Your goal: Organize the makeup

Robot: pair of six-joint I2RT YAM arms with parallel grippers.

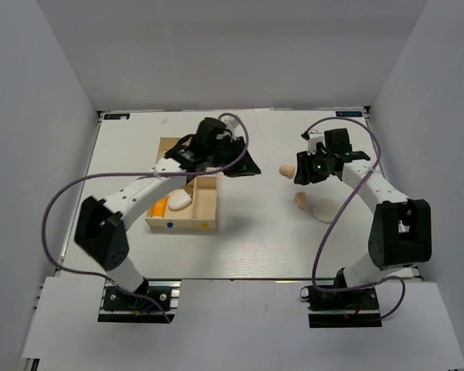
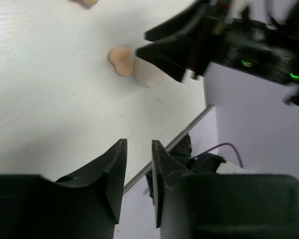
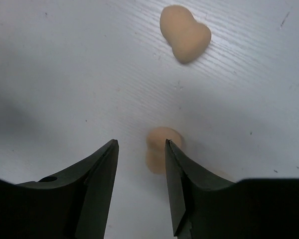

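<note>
While the wooden box [image 1: 206, 202] already holds an orange tube [image 1: 160, 207] and a white oval piece [image 1: 179, 201] side by side left of its divider, the job looks only partly done. The far part of the box is hidden under the left arm [image 1: 131, 193], so I cannot tell what else has been filed there. Right of the divider, the near section shows only bare wood.

Three things lie loose on the tabletop [image 1: 255, 232], well apart from the box on the right arm's side: two tan sponges and a round cream puff [image 1: 325, 210]. A small pale item [image 1: 164, 120] sits near the far edge, too small to identify.

The right end effector [image 3: 141, 143] has its jaws parted and grips nothing. One sponge [image 3: 162, 149] lies on the tabletop just beyond its fingertips, roughly in line with the gap, and the second sponge [image 3: 184, 34] lies farther ahead. That suggests a sponge pickup is the step in hand, though no contact shows.

The left end effector [image 2: 138, 142] is partly open and empty, raised above the tabletop near the box's right side.

What remains, by my reading, is moving both sponges and the puff into the box
</note>
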